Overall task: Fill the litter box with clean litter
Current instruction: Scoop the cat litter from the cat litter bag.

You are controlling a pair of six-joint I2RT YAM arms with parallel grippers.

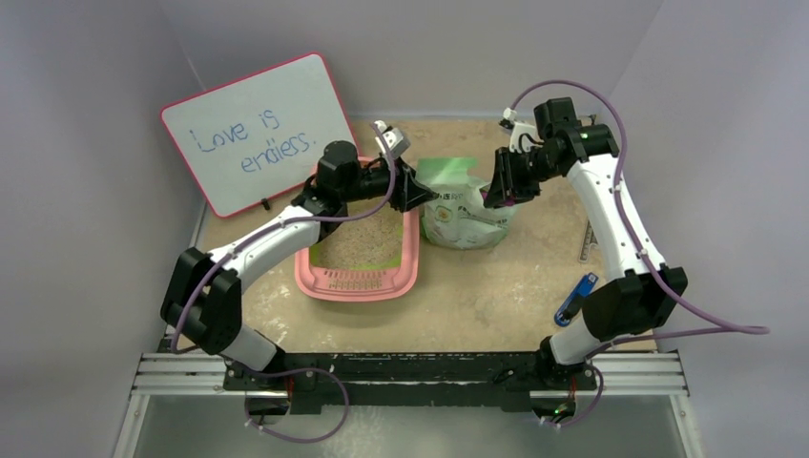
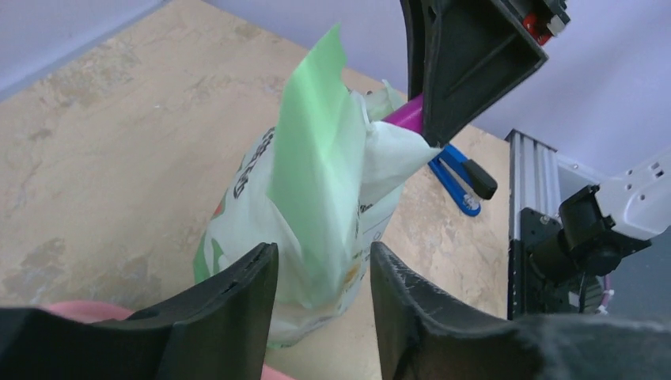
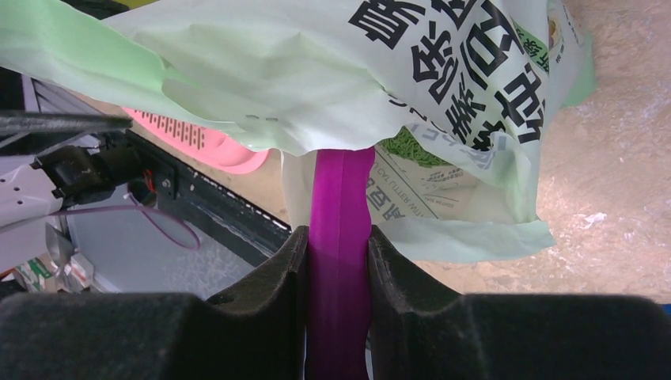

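Observation:
The pink litter box (image 1: 408, 272) lies left of centre with beige granules (image 1: 367, 243) in it; its slotted lip (image 3: 194, 136) shows in the right wrist view. A pale green printed bag (image 1: 467, 215) stands just to its right. My left gripper (image 1: 412, 194) hovers at the bag's left top edge, open, with the bag's upright green flap (image 2: 316, 150) beyond its fingertips (image 2: 261, 261). My right gripper (image 3: 338, 233) is shut on a magenta handle (image 3: 342, 190) that runs into the bag's (image 3: 316, 71) mouth. The clean litter is hidden inside the bag.
A whiteboard (image 1: 253, 129) with handwriting leans at the back left. A blue tool (image 1: 575, 298) lies on the table by the right arm's base, also seen past the bag (image 2: 455, 180). An aluminium rail (image 1: 410, 372) runs along the near edge.

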